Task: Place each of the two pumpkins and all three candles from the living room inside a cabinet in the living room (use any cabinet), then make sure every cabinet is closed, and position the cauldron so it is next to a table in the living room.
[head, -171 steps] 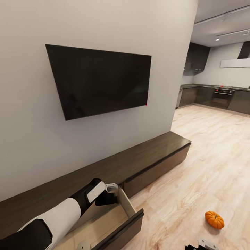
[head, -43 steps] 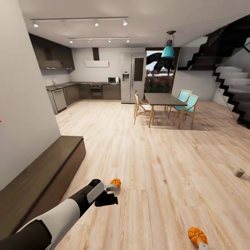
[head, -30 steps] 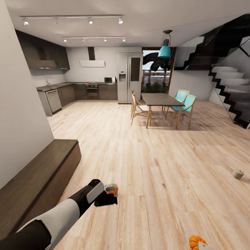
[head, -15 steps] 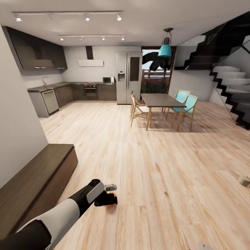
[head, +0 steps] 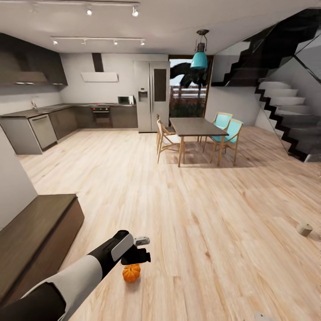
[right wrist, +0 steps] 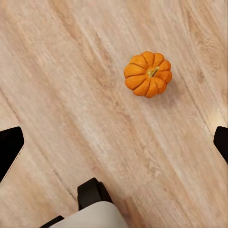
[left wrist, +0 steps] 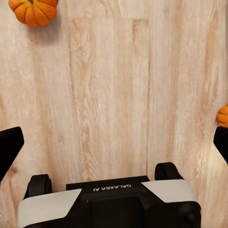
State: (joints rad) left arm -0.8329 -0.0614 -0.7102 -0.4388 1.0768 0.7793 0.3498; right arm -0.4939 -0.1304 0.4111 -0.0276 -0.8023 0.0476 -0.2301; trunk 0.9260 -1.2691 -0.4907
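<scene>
The left tool [head: 141, 248] hangs out over the floor [head: 214, 214] at the near left of the head view, released and empty: the left wrist view shows its two dark fingertips [left wrist: 10, 147] spread wide with bare boards between them. A pumpkin [head: 131, 273] sits on the floor just below and slightly nearer than that tool, so the left arm is the closer one for it; it is round, with no long axis to line up on, and the move would be a reach down and a little back. The left wrist view shows two pumpkins, one [left wrist: 34, 10] ahead of the fingers and another [left wrist: 223, 115] at the frame edge beside a fingertip. The right tool [right wrist: 114, 147] is also released and empty, with a pumpkin [right wrist: 147, 73] lying well ahead of it, stem up. The cabinet [head: 35, 232] runs along the left wall, its visible end shut. A small pale object [head: 305, 228], perhaps a candle, lies far right. Since the earlier frames the camera has swung from the wall and open drawer towards the room and rolled on; the left arm has kept its pose.
</scene>
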